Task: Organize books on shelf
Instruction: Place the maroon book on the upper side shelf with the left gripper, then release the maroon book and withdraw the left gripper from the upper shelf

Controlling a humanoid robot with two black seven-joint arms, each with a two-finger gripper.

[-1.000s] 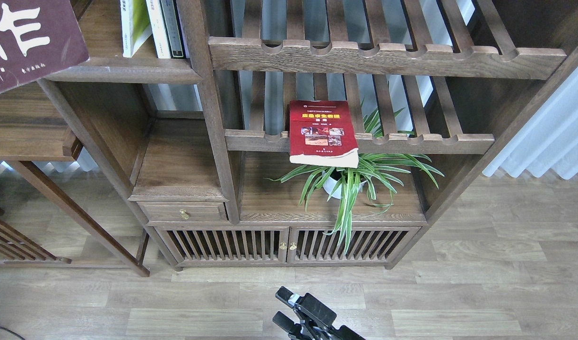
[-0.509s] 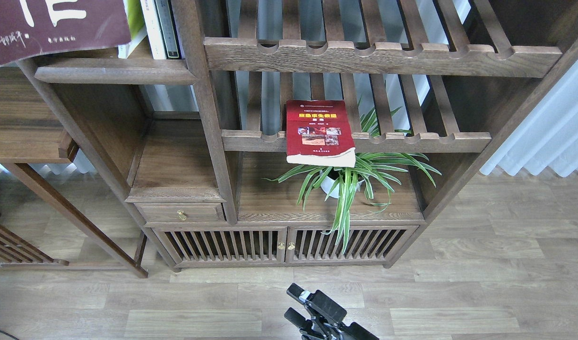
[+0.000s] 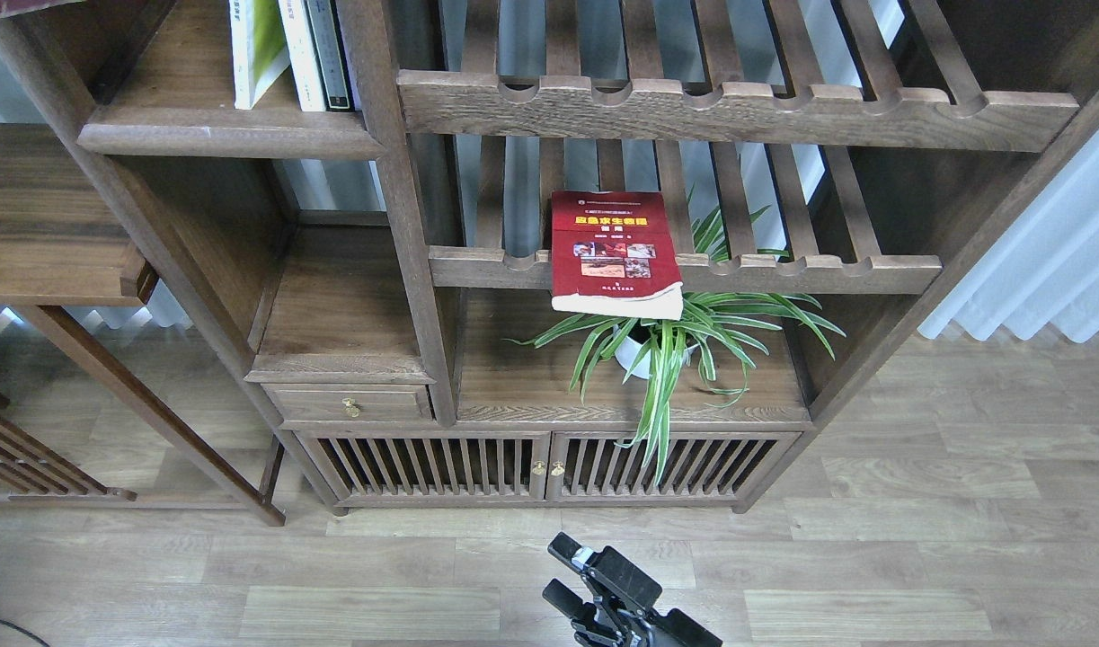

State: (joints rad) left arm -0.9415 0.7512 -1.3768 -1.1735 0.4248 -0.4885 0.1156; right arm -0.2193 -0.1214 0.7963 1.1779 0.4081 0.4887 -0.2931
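Nearly gone from upper left: the maroon book. My right gripper (image 3: 571, 575) waits spread and empty at bottom centre; approach the red book (image 3: 612, 254) squarely.

Far up-left of my right pincer (image 3: 562, 571), the maroon book (image 3: 10, 7) is nearly all cut off; my left pincer lies out of view.

In front of me stands a big dark wooden bookcase (image 3: 405, 270), with slatted racks (image 3: 693, 108) on the right. Low down, a small drawer (image 3: 347, 404) with a brass knob sits above two slatted doors (image 3: 549, 467). A potted plant (image 3: 666, 341) spills green leaves. The floor (image 3: 917, 539) is grey-brown wood planks. White curtains (image 3: 1043, 261) hang at right, daylight coming through.
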